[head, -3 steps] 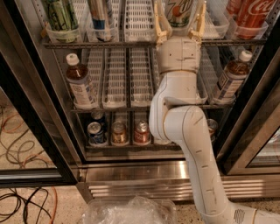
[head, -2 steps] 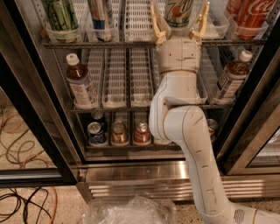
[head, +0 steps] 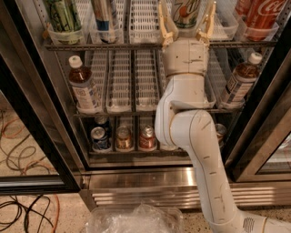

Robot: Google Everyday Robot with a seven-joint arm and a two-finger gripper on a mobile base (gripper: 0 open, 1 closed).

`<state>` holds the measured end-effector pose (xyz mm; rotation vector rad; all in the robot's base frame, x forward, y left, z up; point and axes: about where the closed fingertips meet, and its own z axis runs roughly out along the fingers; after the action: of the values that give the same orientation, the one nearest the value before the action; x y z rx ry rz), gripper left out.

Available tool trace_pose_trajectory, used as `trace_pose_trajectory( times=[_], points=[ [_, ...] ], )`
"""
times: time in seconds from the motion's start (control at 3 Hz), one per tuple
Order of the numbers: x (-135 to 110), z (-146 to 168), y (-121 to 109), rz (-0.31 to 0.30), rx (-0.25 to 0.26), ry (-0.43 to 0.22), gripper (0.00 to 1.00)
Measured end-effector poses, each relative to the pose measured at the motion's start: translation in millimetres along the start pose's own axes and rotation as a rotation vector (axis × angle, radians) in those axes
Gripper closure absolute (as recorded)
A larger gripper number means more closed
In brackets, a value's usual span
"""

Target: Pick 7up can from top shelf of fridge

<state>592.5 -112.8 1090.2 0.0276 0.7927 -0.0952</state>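
The 7up can (head: 187,10), white with a green-and-red slanted logo, stands on the top shelf (head: 104,46) of the fridge (head: 136,182), cut off by the upper edge of the camera view. My gripper (head: 186,18) reaches up from the white arm into the shelf. Its two tan fingers (head: 164,22) stand on either side of the can's lower part, open, close to its sides. The can still rests in its white lane tray.
On the top shelf are a dark green can (head: 63,16), a blue-and-silver can (head: 104,18) and a red Coca-Cola can (head: 263,13). Brown bottles (head: 84,84) (head: 241,79) stand on the middle rack, small cans (head: 122,138) below. Crumpled plastic (head: 136,220) and cables (head: 22,136) lie on the floor.
The fingers are still at the can's sides. The arm and the can have hardly moved.
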Motion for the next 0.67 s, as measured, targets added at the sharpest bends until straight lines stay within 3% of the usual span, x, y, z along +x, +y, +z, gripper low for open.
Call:
trace_pose_trajectory(
  times=[0.67],
  points=[
    [-0.1,6.5,-5.9,0.010,0.037,0.011,0.33]
  ],
)
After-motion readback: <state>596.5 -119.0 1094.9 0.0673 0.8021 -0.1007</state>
